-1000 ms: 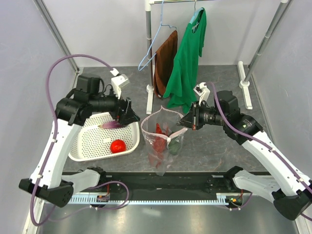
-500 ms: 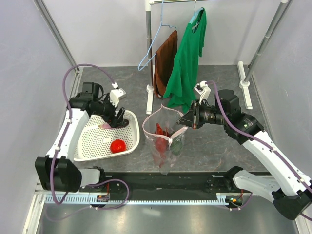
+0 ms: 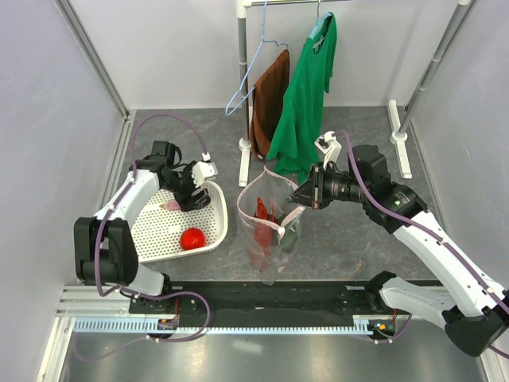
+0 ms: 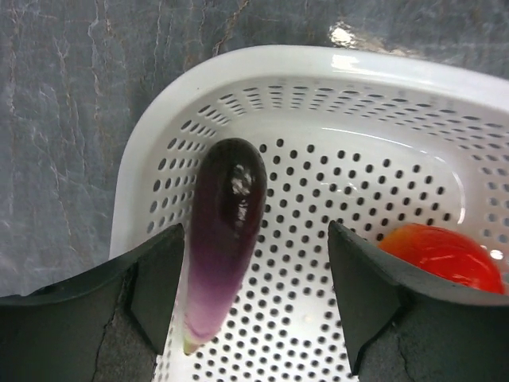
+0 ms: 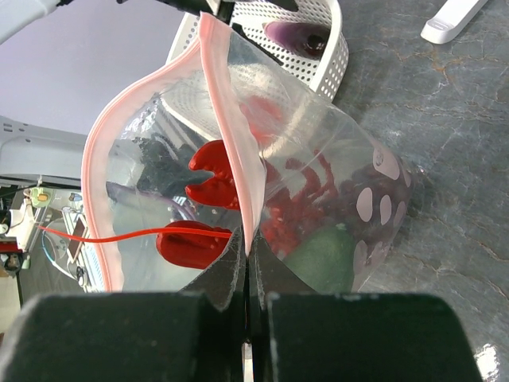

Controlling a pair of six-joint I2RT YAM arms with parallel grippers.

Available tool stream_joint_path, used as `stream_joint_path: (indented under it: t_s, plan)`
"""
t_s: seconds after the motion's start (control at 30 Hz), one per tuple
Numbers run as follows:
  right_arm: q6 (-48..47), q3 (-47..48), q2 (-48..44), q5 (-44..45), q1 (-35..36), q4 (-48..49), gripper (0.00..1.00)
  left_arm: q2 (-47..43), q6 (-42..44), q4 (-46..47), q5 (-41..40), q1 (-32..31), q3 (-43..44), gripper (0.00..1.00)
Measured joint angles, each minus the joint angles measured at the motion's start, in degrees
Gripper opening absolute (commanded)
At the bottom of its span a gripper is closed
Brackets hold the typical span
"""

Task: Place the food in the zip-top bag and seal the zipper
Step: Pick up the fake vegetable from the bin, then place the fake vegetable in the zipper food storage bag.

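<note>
The clear dotted zip-top bag (image 3: 269,231) stands at mid-table with its mouth open. My right gripper (image 3: 297,199) is shut on its pink zipper strip (image 5: 231,151) and holds that edge up. Inside the bag are the red lobster (image 5: 213,171), a dark green piece (image 5: 322,253) and something dark purple (image 5: 362,187). My left gripper (image 3: 188,196) is open, low over the white perforated basket (image 3: 219,231). A dark purple eggplant-shaped piece (image 4: 225,239) lies between its fingers, close to the left one. The red tomato (image 3: 192,238) lies in the basket too, to the right in the left wrist view (image 4: 445,253).
A clothes rack (image 3: 245,87) stands behind the bag with a green shirt (image 3: 306,103), a brown cloth (image 3: 269,99) and a blue hanger (image 3: 253,72). A white rack foot (image 3: 400,135) lies at the back right. Grey walls close in both sides.
My left arm has come down, and its gripper has moved from the basket's right rim to low over its far part. My right gripper has kept hold of the bag.
</note>
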Motion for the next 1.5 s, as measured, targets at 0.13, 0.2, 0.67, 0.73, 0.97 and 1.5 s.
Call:
stream_joint_path:
  t_s: [0.13,0.2,0.67,0.73,0.97,1.5]
  plan:
    - [0.0,0.11,0.46,0.0,0.0,0.15,0.0,1.86,2.75,3.65,-2.21,-1.07,-2.36,0.78]
    - [0.0,0.11,0.63,-0.02,0.0,0.33,0.0,2.71,3.41,5.03,-3.34,-1.46,-3.54,0.78]
    - [-0.02,0.11,0.9,0.0,0.0,0.39,0.0,4.59,5.77,10.8,-10.88,-6.12,-10.49,0.21]
    - [-0.04,0.11,0.9,0.02,0.0,0.39,0.0,3.19,4.81,9.29,-10.67,-6.12,-9.64,0.15]
    - [-0.02,0.11,0.9,0.04,0.0,0.37,0.0,-7.48,-11.47,0.59,3.15,-6.1,14.6,0.1]
    - [0.48,0.74,1.95,-0.92,0.0,1.22,0.0,-15.8,-65.68,38.51,23.52,-23.74,24.68,0.04]
